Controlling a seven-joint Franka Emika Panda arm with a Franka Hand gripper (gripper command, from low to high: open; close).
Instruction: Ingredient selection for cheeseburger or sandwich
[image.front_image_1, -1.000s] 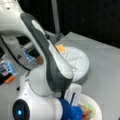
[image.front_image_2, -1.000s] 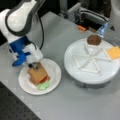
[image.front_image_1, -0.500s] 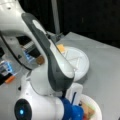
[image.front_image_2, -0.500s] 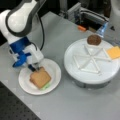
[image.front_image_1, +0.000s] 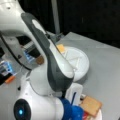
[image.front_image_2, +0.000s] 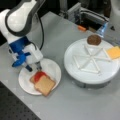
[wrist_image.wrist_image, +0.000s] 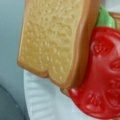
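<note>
The sandwich sits on a small white plate (image.front_image_2: 53, 68) at a front view's lower left. Its top tan bread slice (image.front_image_2: 45, 85) lies askew, leaving the red tomato disc (image.front_image_2: 38, 75) partly uncovered. My gripper (image.front_image_2: 33, 67) hovers just above the plate's far-left edge, open and holding nothing. The wrist view looks obliquely down on the bread slice (wrist_image.wrist_image: 52, 40), the tomato (wrist_image.wrist_image: 105, 80), a bit of green lettuce (wrist_image.wrist_image: 105, 18) and the plate (wrist_image.wrist_image: 42, 100). The brown patty (image.front_image_2: 93, 39) and the orange cheese square (image.front_image_2: 113, 52) remain on the round tray. The bread (image.front_image_1: 91, 106) also peeks out beside the arm.
A large white round divided tray (image.front_image_2: 92, 67) stands at a front view's right. The same tray (image.front_image_1: 80, 62) appears behind the arm, with the cheese (image.front_image_1: 60, 48) and the patty (image.front_image_1: 40, 60) on its far side. Dark equipment with an orange piece (image.front_image_2: 81, 28) lines the table's back edge.
The gripper has let go of the top bread slice onto the tomato. The slice now lies still.
</note>
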